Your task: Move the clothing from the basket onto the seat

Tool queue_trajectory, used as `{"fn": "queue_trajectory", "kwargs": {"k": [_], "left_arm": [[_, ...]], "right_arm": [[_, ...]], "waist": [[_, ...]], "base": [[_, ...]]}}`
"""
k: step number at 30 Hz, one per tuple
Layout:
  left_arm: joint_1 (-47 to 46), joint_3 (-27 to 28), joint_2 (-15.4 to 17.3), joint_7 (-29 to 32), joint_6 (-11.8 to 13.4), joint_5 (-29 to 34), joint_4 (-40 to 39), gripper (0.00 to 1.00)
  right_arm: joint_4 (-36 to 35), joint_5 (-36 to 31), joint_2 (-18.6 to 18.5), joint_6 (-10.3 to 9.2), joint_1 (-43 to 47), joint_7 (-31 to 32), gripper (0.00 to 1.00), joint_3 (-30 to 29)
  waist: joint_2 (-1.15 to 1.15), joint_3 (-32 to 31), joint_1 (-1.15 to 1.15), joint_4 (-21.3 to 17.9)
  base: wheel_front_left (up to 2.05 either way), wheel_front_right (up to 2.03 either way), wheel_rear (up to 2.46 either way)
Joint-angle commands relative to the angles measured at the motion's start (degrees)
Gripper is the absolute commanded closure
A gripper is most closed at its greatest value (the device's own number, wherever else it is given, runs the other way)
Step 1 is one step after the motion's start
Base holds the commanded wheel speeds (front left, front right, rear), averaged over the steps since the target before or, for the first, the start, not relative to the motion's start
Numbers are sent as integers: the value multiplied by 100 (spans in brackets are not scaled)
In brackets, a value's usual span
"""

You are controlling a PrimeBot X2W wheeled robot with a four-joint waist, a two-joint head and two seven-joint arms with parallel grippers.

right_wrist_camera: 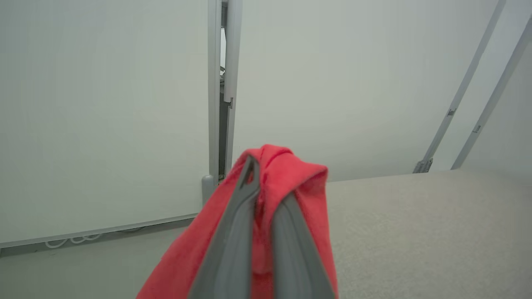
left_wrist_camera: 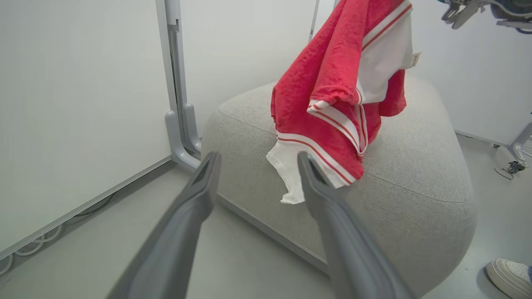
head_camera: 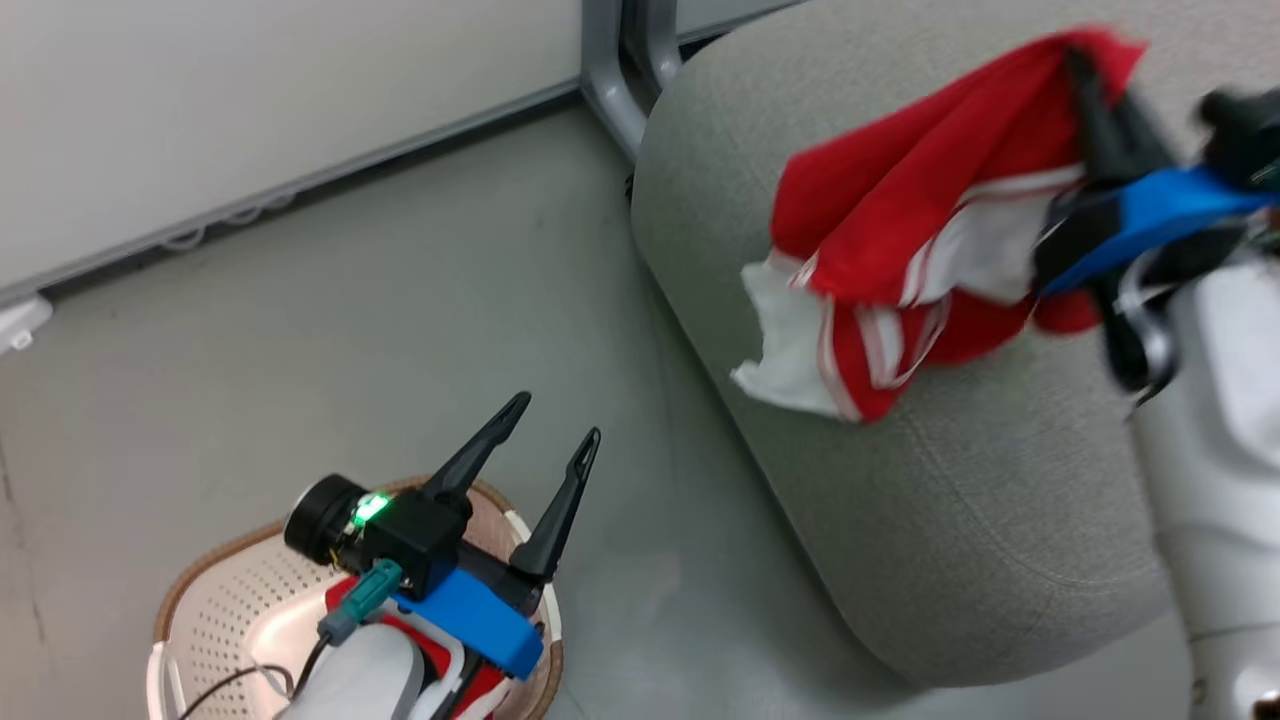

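A red garment with white panels and thin red stripes (head_camera: 900,250) hangs over the grey seat (head_camera: 960,520), its lower hem brushing the cushion's top. My right gripper (head_camera: 1085,75) is shut on the garment's upper fold; the wrist view shows the fingers (right_wrist_camera: 249,195) pinching red cloth (right_wrist_camera: 291,187). At the lower left stands the cream basket (head_camera: 215,610) with a brown rim, more red clothing (head_camera: 440,655) showing under my arm. My left gripper (head_camera: 555,420) stands open above the basket, holding nothing. From the left wrist, the garment (left_wrist_camera: 332,87) dangles over the seat (left_wrist_camera: 415,174).
A grey metal partition post (head_camera: 615,70) rises behind the seat's corner, with white wall panels and cables along the floor edge. A person's white shoe (left_wrist_camera: 509,276) is on the floor to the right of the seat. Open grey floor lies between basket and seat.
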Motion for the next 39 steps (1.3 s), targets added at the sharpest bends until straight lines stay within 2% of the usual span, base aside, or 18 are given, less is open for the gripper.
{"fn": "queue_trajectory", "kwargs": {"k": [1,8,13,21,26,30,31,32,39], "left_arm": [[-221,-75,80,-15,-24,31,-56,0],[-810,-448,196,-15,-25,-34,-268,0],[-1175,-619,266,-16,-25,-32,-406,0],[-1395,-625,356,-15,-25,6,-488,0],[-1291,-589,373,-15,-25,-28,-474,0],[-1184,-501,335,-16,-25,-36,-458,0],[-1147,-487,317,-16,-25,-39,-455,0],[-1121,-475,299,-15,-25,-43,-448,0],[-860,-316,159,-15,-25,-112,-385,0]], "right_arm": [[-84,-93,-172,-6,-328,93,100,-292],[-410,-448,-966,-6,-1107,458,100,-1418],[-593,-695,-1262,-6,-1271,554,100,-2136],[-203,-919,-1168,-6,-689,553,100,-2810],[177,-974,-997,-6,-463,323,100,-3123],[358,-1073,-899,-6,-372,213,99,-3136],[390,-1102,-895,-6,-347,181,63,-3120],[417,-1137,-896,-6,-315,147,2,-3113],[531,-1250,-740,-6,-68,-12,0,-3019]], "waist": [[0,367,-1,214],[0,1167,-1,665],[0,1640,-1,910],[0,2019,-1,1137],[0,1960,-1,1190],[0,1798,-1,1188],[0,1749,-1,1190],[0,1693,-1,1194],[0,1183,-1,1209]], "base": [[0,0,0],[0,0,0],[0,0,0],[0,0,0],[0,0,0],[0,0,0],[0,0,0],[0,0,0],[0,0,0]]}}
